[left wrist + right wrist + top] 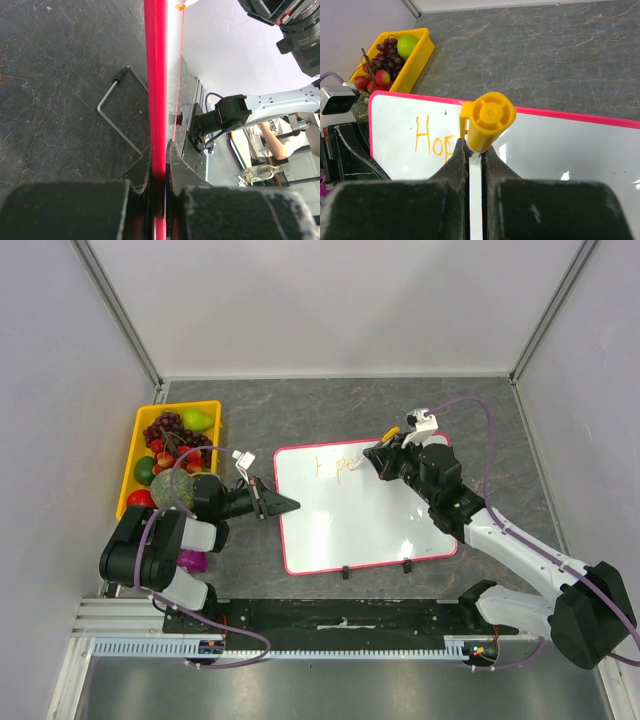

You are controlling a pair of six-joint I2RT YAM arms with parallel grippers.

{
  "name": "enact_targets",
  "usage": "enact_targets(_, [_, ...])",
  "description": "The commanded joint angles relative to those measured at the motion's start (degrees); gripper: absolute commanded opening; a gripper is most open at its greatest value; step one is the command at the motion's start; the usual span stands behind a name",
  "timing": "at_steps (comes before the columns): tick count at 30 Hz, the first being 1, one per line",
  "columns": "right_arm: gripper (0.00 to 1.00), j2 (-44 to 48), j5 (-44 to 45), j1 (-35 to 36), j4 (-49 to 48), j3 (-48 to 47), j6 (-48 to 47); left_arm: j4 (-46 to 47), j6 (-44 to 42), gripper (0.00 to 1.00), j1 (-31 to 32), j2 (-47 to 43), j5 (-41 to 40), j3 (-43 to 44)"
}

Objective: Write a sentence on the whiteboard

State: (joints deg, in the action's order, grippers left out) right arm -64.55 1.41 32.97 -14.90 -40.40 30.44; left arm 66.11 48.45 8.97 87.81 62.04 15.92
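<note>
The whiteboard (360,525) stands tilted on the dark table, pink-red frame all round and two black feet on its near edge. My left gripper (290,505) is shut on the board's left frame (156,75), which runs straight up between its jaws (159,175). My right gripper (377,454) is shut on an orange-yellow marker (490,120) standing over the board's far part, its white tip end showing past the fingers. The sentence (432,140) shows as orange letters "HOP" near the far left corner (338,468); an "e" after them shows in the top view.
A yellow fruit tray (133,440) with grapes, apples and a green fruit stands left of the board, also in the right wrist view (422,52). A bent metal wire (112,117) stand props the board up from behind. Grey walls close in the table.
</note>
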Motion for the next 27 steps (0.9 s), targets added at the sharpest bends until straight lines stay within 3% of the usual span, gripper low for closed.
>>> enact_targets(1, [0.00, 0.7, 2.9, -1.0, 3.3, -1.2, -1.2, -1.7, -8.6, 0.02, 0.2, 0.5, -3.5, -0.1])
enact_targets(16, [0.00, 11.3, -1.2, -1.8, 4.4, -2.0, 2.3, -1.9, -8.7, 0.02, 0.3, 0.1, -3.9, -0.4])
enact_targets(27, [0.00, 12.7, -1.2, -2.2, 5.9, -0.3, 1.9, -2.1, -9.0, 0.02, 0.2, -0.3, -4.0, -0.6])
